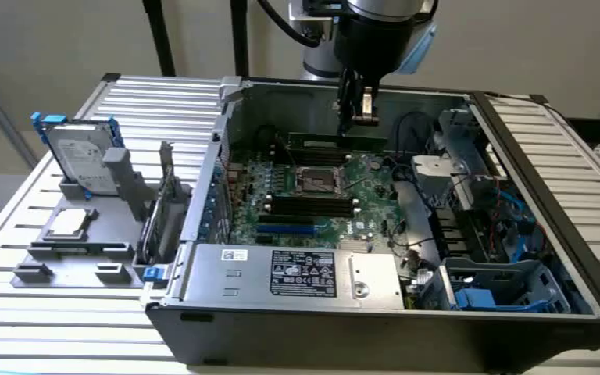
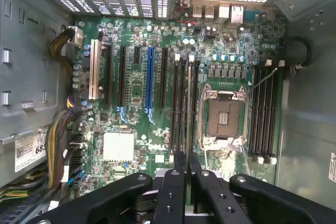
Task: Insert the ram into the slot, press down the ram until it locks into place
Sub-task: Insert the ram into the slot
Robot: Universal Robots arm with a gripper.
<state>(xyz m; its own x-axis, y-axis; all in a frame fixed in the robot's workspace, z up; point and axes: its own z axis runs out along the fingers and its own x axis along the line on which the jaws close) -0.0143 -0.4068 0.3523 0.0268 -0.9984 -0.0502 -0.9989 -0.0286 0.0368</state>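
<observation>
over the motherboard [image 2: 97, 127], pincer [image 2: 187, 160] holds ram [image 2: 188, 111] along slot [image 2: 196, 93].

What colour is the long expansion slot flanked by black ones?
Blue; the expansion slot shows best in the wrist view.

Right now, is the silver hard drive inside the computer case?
No, the hard drive stands in a gray holder outside the computer case.
</observation>
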